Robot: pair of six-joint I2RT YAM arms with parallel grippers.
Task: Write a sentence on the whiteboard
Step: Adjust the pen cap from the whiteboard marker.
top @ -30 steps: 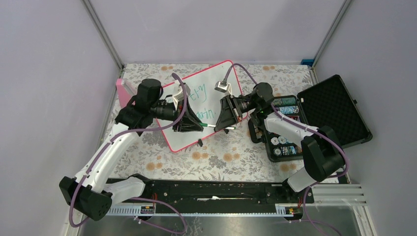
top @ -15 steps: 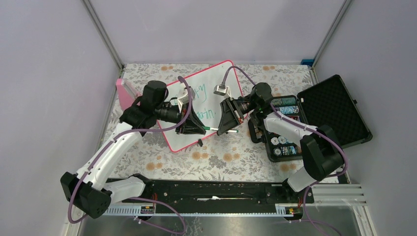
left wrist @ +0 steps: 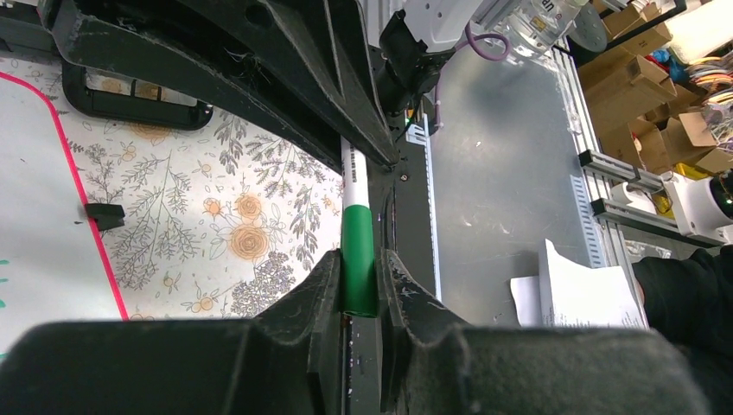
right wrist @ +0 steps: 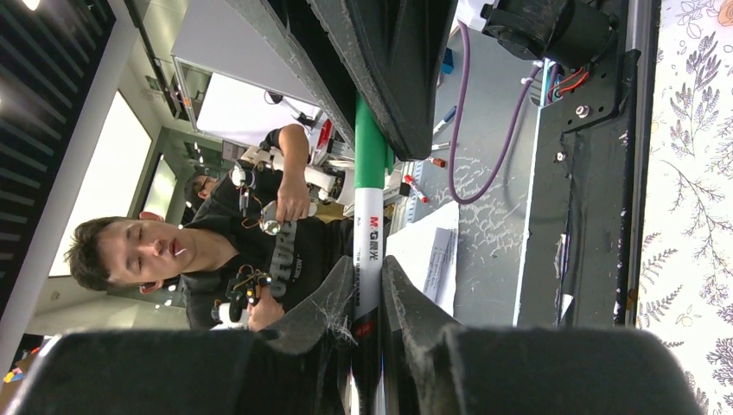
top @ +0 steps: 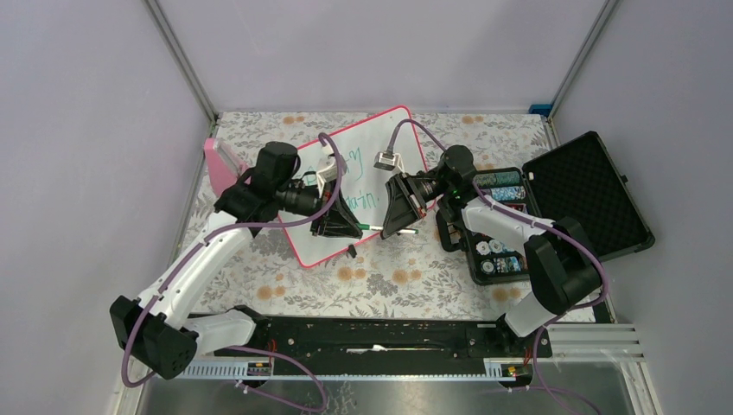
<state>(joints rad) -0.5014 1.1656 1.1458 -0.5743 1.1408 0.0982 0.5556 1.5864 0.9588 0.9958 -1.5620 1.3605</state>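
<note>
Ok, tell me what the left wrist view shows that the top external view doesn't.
Only the left wrist: a close look at the green cap pinched in the left gripper, and cardboard boxes beyond the table. Only the top external: the sentence on the whiteboard and the open black case. Both: the marker running to the right gripper, the whiteboard's pink frame, the floral cloth.

On the table [top: 380,281], the whiteboard [top: 373,138] lies left of the case [top: 588,194], a marker [top: 370,226] above it

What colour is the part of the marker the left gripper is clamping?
The marker is green there; clearest in the left wrist view.
</note>
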